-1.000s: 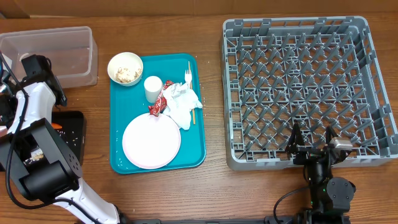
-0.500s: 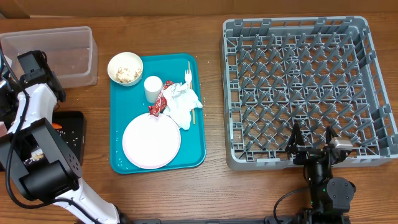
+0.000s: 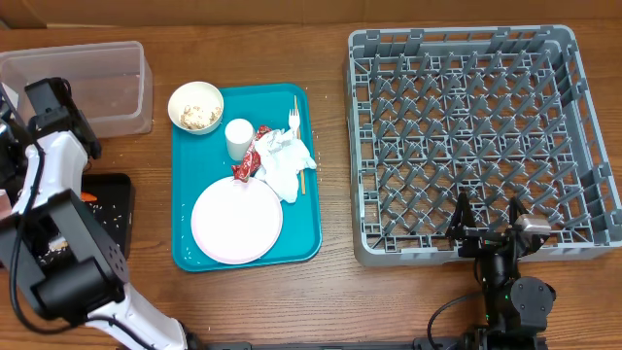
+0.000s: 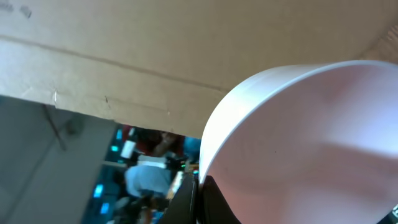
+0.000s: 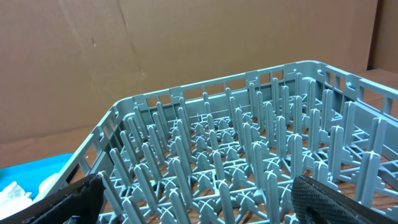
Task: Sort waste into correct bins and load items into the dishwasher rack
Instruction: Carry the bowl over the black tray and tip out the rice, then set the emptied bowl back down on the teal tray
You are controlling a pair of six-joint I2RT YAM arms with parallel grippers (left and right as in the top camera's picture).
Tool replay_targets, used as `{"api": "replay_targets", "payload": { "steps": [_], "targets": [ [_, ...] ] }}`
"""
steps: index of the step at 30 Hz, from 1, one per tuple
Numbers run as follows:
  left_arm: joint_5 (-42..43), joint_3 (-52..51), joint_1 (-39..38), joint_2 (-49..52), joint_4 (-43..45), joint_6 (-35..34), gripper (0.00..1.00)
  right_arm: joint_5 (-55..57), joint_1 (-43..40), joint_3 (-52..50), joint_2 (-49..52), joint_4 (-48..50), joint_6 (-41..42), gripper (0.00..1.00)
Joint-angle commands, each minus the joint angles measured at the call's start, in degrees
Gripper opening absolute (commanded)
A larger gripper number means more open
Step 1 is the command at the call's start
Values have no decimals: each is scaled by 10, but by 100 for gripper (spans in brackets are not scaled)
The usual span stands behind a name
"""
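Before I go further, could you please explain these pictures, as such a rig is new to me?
This is a two-armed robot at a table. One picture looks down from above; two come from wrist cameras. On a flat teal tray lie a round pale-pink plate, a small white bowl of food scraps, a white cylindrical cup and a crumpled white napkin. A large grey plastic rack stands to the right; a clear plastic tub sits at the left. The left gripper appears clamped on a pale pink bowl; the right gripper is open at the rack's edge.
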Motion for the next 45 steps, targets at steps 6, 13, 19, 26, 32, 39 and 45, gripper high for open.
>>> {"api": "replay_targets", "payload": {
  "steps": [6, 13, 19, 26, 32, 39, 45],
  "targets": [
    [383, 1, -23, -216, -184, -230, 4, 5, -2, -6, -6, 4, -2, 100],
    [749, 1, -49, -317, -239, -361, 4, 5, -2, -6, -6, 4, -2, 100],
    [861, 0, -160, -338, -287, -378, 4, 5, -3, -6, -6, 4, -2, 100],
    [813, -14, -259, -278, -279, -464, 4, 5, -2, -6, -6, 4, -2, 100],
    [777, -14, -273, -193, -248, -504, 4, 5, -2, -6, -6, 4, -2, 100],
    [669, -14, -272, -170, -261, -510, 4, 5, -3, -6, -6, 4, -2, 100],
    [665, -13, -268, -171, -261, -510, 4, 5, -2, -6, -6, 4, -2, 100]
  ]
}}
